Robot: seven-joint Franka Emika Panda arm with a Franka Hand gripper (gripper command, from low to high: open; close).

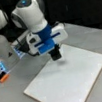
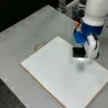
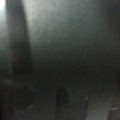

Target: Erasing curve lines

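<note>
1. Grey table (image 1: 89, 37) carries the white board (image 1: 68, 83).
2. Gripper (image 1: 55, 54) holds a black block eraser (image 2: 78, 51) just above the board's far edge in both front views.
3. Jaw opening: closed on the eraser; cannot tell how wide.
4. Curve lines: not discernible on the board.

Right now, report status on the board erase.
Gripper low over the white board, black eraser at its tip. No curve lines visible on the board. Nothing in the way.
</note>
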